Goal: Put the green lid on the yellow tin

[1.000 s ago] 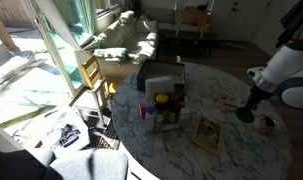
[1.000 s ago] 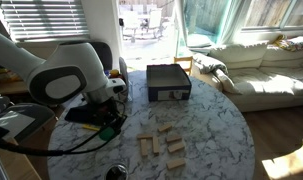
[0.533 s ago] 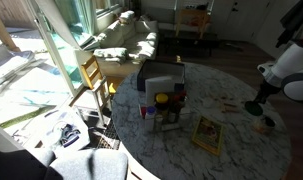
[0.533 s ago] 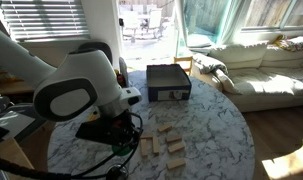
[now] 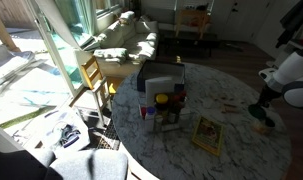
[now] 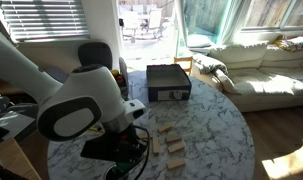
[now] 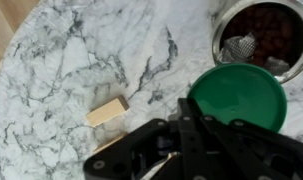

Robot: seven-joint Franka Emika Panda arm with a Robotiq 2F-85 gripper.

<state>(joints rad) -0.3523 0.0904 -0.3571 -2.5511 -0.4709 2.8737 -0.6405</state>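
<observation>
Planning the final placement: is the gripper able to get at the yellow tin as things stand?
Likely yes: in the wrist view the open yellow tin lies just beyond the green lid at the gripper, nothing between.

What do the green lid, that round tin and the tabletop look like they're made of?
The green lid: probably plastic, maybe painted metal; smooth, even colour, soft sheen. The tin: metal, going by its bright reflective rim. The tabletop: marble or a marble-look laminate; white with grey veins, polished.
</observation>
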